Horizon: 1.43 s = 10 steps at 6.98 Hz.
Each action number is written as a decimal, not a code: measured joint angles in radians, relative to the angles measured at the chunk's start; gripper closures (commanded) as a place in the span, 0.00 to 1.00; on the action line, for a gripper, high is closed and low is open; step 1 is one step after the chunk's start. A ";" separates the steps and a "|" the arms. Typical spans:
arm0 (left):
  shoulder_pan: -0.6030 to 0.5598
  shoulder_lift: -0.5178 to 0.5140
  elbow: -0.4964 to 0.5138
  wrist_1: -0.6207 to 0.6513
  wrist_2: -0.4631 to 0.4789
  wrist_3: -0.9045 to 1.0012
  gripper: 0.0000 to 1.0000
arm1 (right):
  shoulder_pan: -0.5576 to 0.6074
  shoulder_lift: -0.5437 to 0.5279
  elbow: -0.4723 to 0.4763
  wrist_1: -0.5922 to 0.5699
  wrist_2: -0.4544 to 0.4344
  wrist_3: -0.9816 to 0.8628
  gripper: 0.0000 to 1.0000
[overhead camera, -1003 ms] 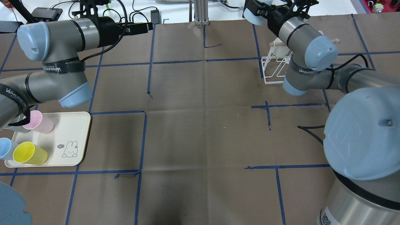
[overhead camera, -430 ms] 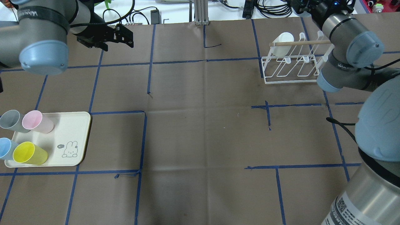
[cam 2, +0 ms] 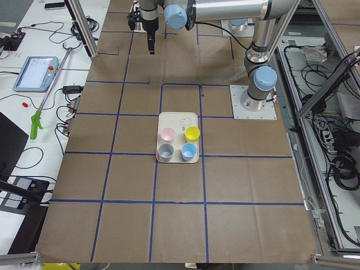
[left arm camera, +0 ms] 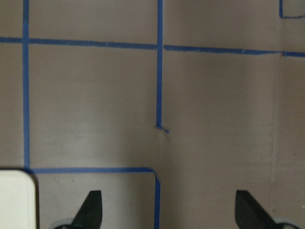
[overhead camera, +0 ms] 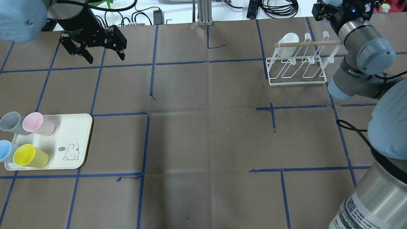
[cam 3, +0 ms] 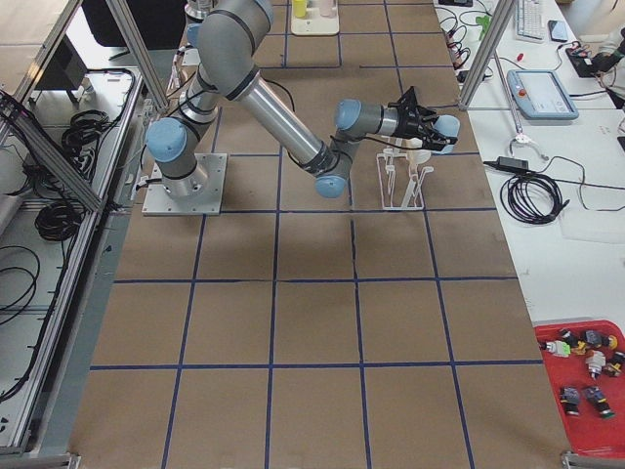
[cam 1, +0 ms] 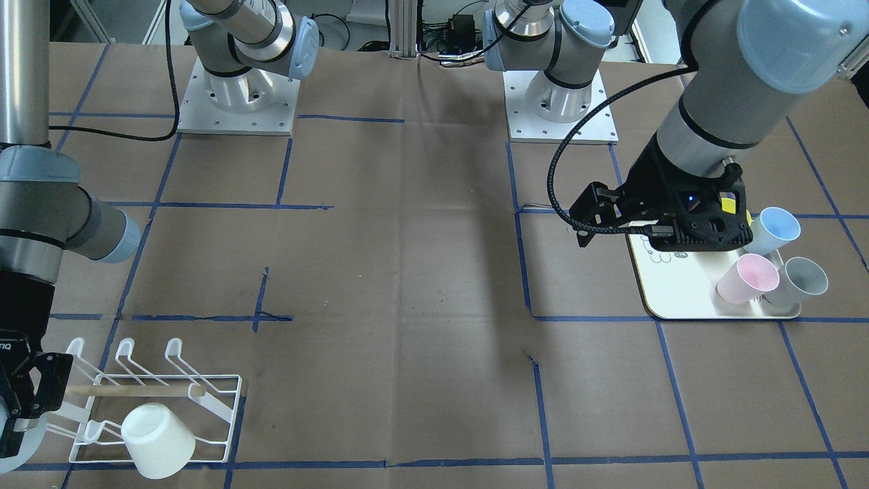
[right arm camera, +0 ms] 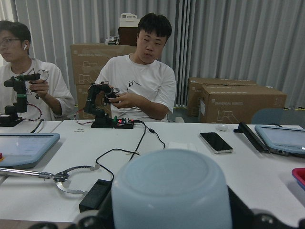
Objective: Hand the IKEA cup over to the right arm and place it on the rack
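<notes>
Take 12 o'clock as pointing straight away from the robot, as the view over its shoulders shows it. Nearest, at 8 o'clock on the brown desk (overhead camera: 203,133), the cream tray (overhead camera: 74,130) carries the yellow cup (overhead camera: 29,156), the blue cup (overhead camera: 4,151), the pink cup (overhead camera: 37,123) and the grey cup (overhead camera: 10,121). None of them has shifted since the earlier frames.

Farther out, at 11 o'clock, the left fingers (left arm camera: 90,214) hang spread wide and empty, tips down toward the desk. A moment ago they lay level, pointing toward 3 o'clock. The left arm (cam 1: 713,115) has risen too (its blue elbow cap, then low at 10 o'clock, now sits in the frame's corner).

At 1 o'clock stands the rack (overhead camera: 299,68). The white cup (overhead camera: 287,43) is tilted over a prong at its left end, by the wooden dowel (overhead camera: 306,43), just as before.

Farthest, the right arm (overhead camera: 359,35) reaches past the rack's right end. The right fingers (right arm camera: 240,212) are clenched on the pale-blue cup (right arm camera: 171,191), which is held near the dowel's tip and on no prong. Whether it touches the rack cannot be told. This arm has drawn slightly toward 3 o'clock, uncovering the rack's right end.

Beyond the desk, two people (right arm camera: 143,90) sit facing it.
</notes>
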 measured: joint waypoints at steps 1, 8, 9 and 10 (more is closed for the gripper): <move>-0.017 0.015 0.025 -0.073 0.025 -0.011 0.01 | -0.006 0.001 0.015 0.000 -0.020 0.001 0.78; -0.022 0.083 -0.134 0.117 -0.008 -0.002 0.01 | -0.025 0.082 -0.029 -0.012 -0.018 0.015 0.79; -0.023 0.078 -0.137 0.117 -0.009 -0.004 0.01 | -0.025 0.093 -0.033 -0.015 -0.016 0.015 0.80; -0.023 0.073 -0.134 0.097 -0.007 -0.005 0.01 | -0.024 0.097 -0.032 -0.018 -0.016 0.015 0.80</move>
